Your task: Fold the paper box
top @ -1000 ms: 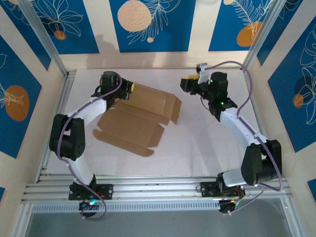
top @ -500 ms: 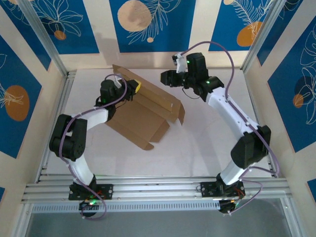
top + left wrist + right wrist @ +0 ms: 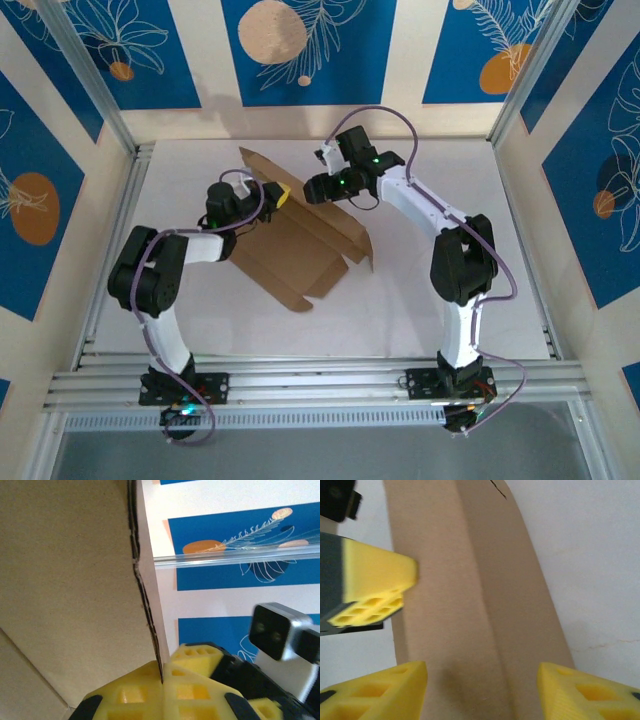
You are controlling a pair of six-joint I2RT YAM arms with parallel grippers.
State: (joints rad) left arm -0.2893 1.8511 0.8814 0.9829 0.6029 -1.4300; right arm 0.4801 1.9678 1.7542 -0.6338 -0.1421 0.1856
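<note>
Left gripper [image 3: 275, 193]: jaws pinched flat on the far-left edge of the paper box; in the left wrist view the yellow pads [image 3: 192, 680] meet on the sheet's thin edge and hold that flap tilted up off the table
Paper box [image 3: 300, 245]: brown corrugated sheet, mid-table between the two arms, only partly folded; the near part lies flat on the white table [image 3: 430, 290], with small tabs at its right end
Handling: probably light, and stiff except along its creases, where it should bend readily; the surface is matte, so foam pads should hold it without much slip; edges and tabs could crush or tear if squeezed hard or twisted
Where to hold: best judged on a flap's free edge, just beside a crease, so the panel hinges rather than buckles
Right gripper [image 3: 318, 187]: jaws apart, holding nothing; in the right wrist view its fingertips [image 3: 375, 690] straddle a long creased strip of the box, and I cannot tell whether they touch it
Risk: held by one edge only, the sheet may slide on the table
</note>
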